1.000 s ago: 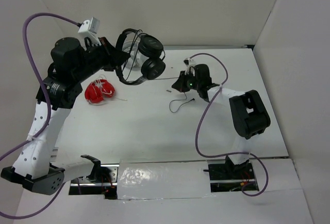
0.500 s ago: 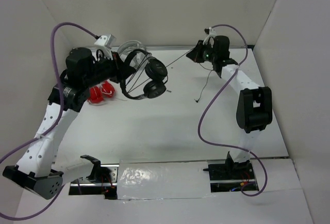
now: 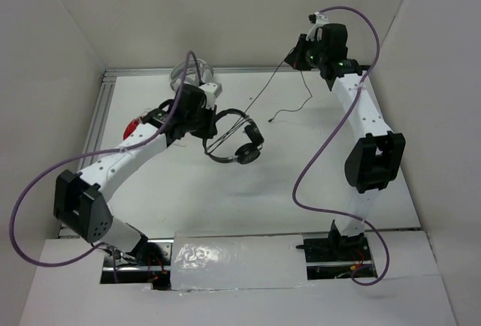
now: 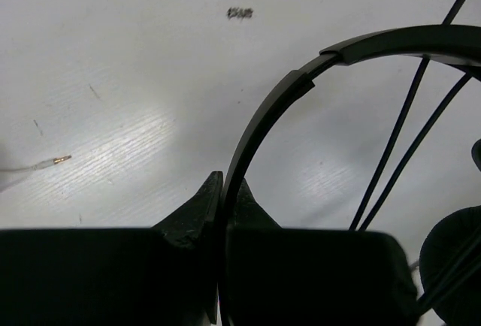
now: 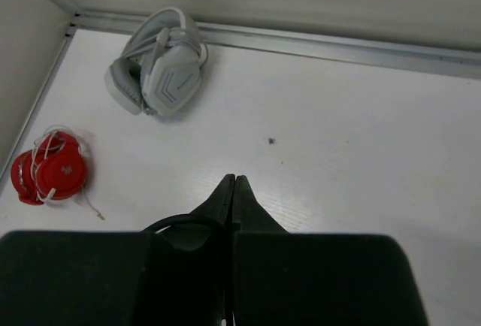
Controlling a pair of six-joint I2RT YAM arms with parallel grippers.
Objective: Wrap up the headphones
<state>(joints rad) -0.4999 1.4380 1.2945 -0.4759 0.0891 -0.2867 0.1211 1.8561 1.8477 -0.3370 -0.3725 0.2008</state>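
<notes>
L gripper (image 3: 209, 125), closed tight, clamps headphones (image 3: 246, 152) by band (image 4: 263, 123), up over table (image 3: 301, 183) centre. R gripper (image 3: 294, 55) pinches cord (image 3: 264, 91), taut. You're mid-wrap; next prob. needs looping cord round band, keeping tension.

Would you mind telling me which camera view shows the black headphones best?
The top external view: it shows the black headphones whole, headband, both earcups and cord running to the right pincer. The left wrist view shows only a headband arc in the left pincer, cord strands and part of an earcup; the right wrist only a cord loop.
</notes>
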